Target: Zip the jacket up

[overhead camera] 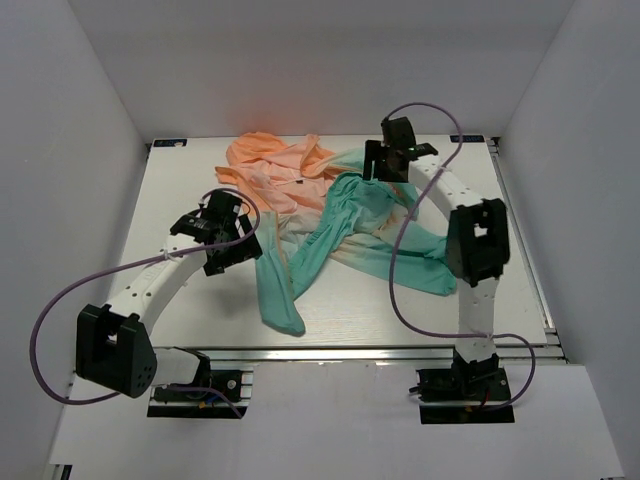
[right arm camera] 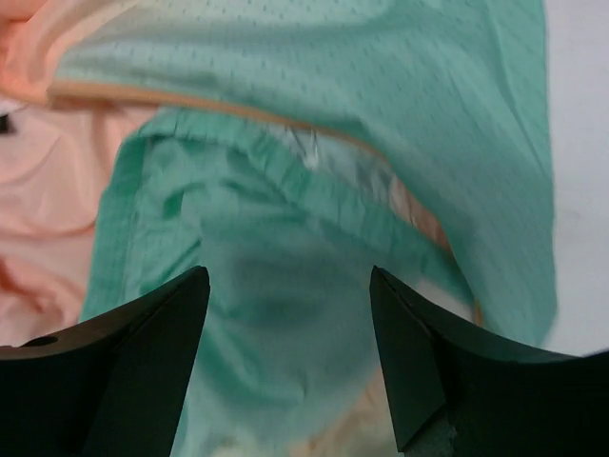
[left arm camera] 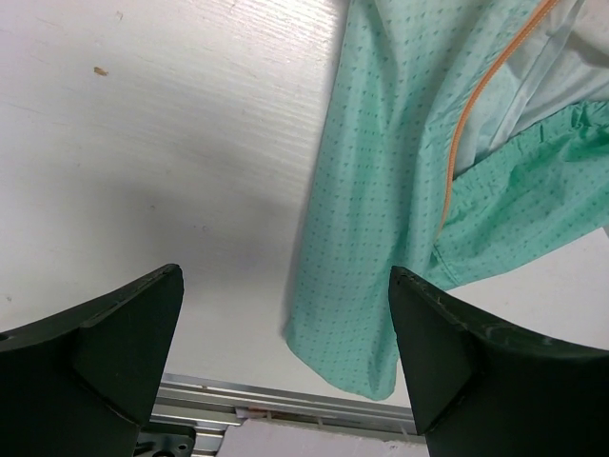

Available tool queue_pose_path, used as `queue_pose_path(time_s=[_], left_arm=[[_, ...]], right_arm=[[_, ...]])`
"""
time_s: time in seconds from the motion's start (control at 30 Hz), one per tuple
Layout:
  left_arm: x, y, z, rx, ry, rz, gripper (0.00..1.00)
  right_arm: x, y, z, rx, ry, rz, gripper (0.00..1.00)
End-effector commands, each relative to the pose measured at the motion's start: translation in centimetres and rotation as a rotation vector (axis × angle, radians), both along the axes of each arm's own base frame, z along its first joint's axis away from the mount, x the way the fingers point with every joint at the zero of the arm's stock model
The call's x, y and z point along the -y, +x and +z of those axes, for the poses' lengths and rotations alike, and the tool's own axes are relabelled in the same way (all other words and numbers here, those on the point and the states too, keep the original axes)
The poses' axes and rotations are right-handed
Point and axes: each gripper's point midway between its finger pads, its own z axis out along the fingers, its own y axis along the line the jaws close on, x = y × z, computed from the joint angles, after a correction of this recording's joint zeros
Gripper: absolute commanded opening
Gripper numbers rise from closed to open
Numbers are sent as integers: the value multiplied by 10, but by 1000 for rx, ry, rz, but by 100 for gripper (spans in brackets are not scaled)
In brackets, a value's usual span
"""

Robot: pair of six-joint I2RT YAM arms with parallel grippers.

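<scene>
Left pincer (left arm camera: 285,367) and right pincer (right arm camera: 290,367) both gape empty; crumpled jacket (overhead camera: 340,215) could bunch, burying its zipper (left arm camera: 464,133)

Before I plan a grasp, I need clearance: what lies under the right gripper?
The crumpled teal jacket, with an orange edging strip, directly below the open right gripper. The table beneath it is covered.

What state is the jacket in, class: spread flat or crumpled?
Crumpled: the jacket lies bunched and twisted on the table, its folds overlapping.
</scene>
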Motion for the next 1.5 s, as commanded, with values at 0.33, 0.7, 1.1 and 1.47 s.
queue_pose_path(time_s=[0.33,0.7,1.1,1.47], left_arm=[[0,4,7,45,-3,-23,98],[-17,5,33,87,79,-2,98],[-18,10,51,146,76,-5,98],[-11,-11,44,126,8,-21,98]], right_arm=[[-58,31,-11,26,52,214,58],[-54,25,-42,-2,-118,211,69],[-61,13,24,145,-70,261,0],[-95,-207,38,137,55,520,0]])
